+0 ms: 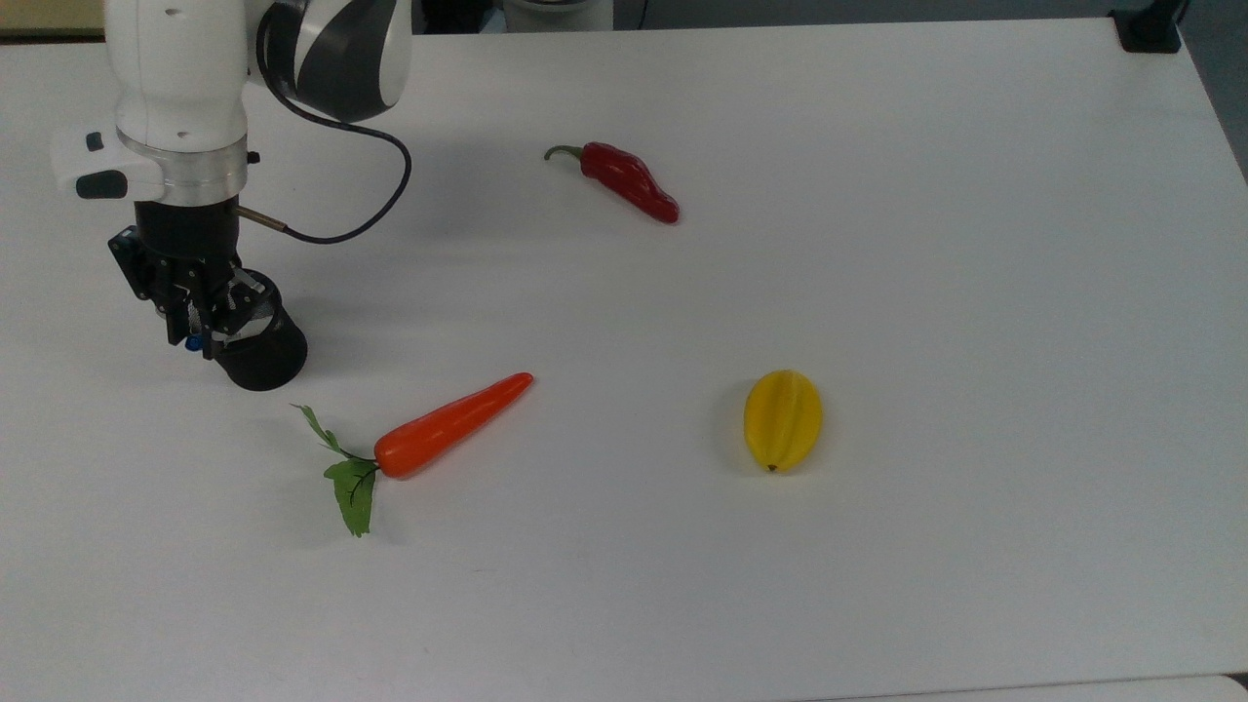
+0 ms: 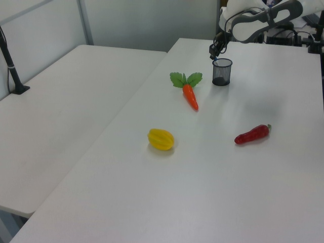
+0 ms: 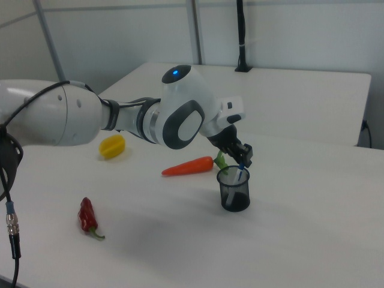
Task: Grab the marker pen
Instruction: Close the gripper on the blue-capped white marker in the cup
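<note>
Just above the rim of the black mesh pen cup, the gripper is seen with its fingers drawn narrow around the top of the marker pen. In the top view only the pen's blue tip is visible, poking out beneath the fingertips at the cup's left edge, so the pen lies directly between the fingers and reaches down into the cup. In the right view the gripper is placed over the cup, and the marker pen is made out as a slim blue-and-white stick leaning inside the mesh, its upper end meeting the fingers. Whether the fingers are pressed firmly against the barrel cannot be told, but they are set close together on either side of it. In the left view the gripper is seen just over the cup.

Elsewhere on the white table, a plastic carrot with green leaves is laid near the cup, toward the top view's lower right. A red chilli pepper is found well apart from it, farther up the top view, and a yellow starfruit is placed well to the top view's right of the carrot.
</note>
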Robot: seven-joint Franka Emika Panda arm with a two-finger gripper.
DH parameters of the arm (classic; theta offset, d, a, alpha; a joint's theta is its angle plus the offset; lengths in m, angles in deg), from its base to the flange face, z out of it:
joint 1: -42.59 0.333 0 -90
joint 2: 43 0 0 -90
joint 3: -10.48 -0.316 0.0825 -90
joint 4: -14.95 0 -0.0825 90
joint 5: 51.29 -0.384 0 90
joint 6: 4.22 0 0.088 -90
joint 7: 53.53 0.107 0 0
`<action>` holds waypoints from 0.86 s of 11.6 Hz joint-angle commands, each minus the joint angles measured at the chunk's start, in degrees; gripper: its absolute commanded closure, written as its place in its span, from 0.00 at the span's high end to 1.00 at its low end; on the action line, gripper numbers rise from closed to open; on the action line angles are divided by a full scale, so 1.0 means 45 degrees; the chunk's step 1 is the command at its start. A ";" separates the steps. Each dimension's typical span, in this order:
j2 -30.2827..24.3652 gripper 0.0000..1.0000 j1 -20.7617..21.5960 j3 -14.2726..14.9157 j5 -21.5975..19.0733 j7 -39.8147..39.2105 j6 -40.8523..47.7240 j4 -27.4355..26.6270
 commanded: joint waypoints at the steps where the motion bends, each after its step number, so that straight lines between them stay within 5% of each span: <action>1: -0.0031 0.19 0.0068 0.0007 -0.0071 0.0222 -0.0323 -0.0010; 10: -0.1512 0.12 -0.0029 0.0007 -0.0110 0.0280 -0.0186 0.0029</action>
